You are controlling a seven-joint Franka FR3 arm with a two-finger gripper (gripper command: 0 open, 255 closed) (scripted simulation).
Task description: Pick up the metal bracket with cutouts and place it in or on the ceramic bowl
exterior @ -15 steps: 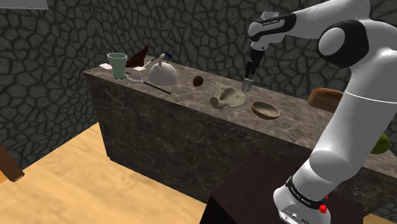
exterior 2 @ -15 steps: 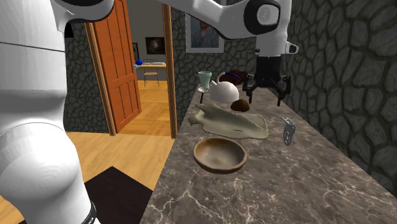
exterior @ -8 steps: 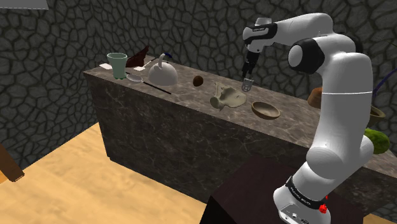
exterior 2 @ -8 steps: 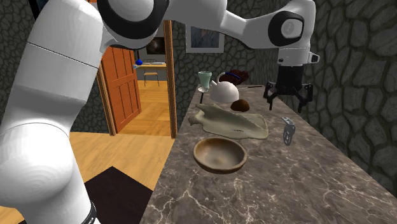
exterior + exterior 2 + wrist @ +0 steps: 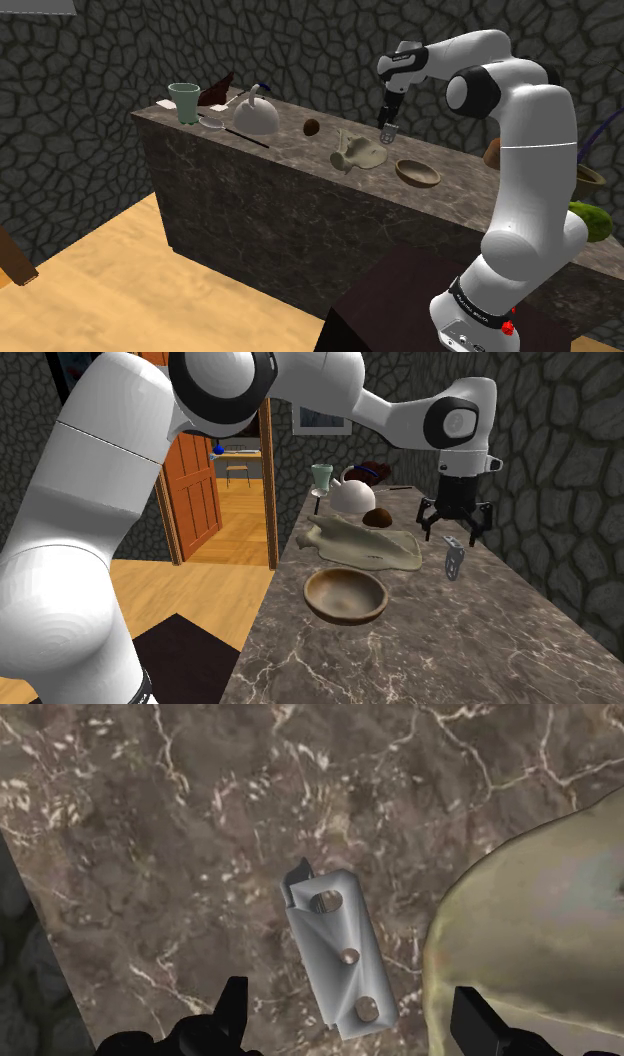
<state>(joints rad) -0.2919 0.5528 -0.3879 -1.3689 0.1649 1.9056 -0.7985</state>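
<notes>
A small grey metal bracket [image 5: 335,954] with several round cutouts stands on the marble counter, also seen as the bracket [image 5: 454,559] and the bracket [image 5: 388,133]. My black gripper [image 5: 456,528] hangs open just above it, fingers apart and touching nothing. In the wrist view the bracket lies between and ahead of the gripper [image 5: 350,1019]. The brown bowl [image 5: 346,595] sits nearer the counter's front edge in the second exterior view, the same bowl [image 5: 417,172] to the right of the bracket in the shoulder view.
A pale lumpy flat object [image 5: 363,544] lies near the bowl, close beside the bracket [image 5: 530,934]. Further along the counter [image 5: 300,160] stand a white domed object [image 5: 256,115], a green cup [image 5: 184,101] and a small brown ball [image 5: 312,127]. The stone wall [image 5: 560,472] is close behind.
The gripper has come down and moved towards the bracket, now hovering right over it. The arm's elbow has dropped lower. The bracket and bowl have not moved.
</notes>
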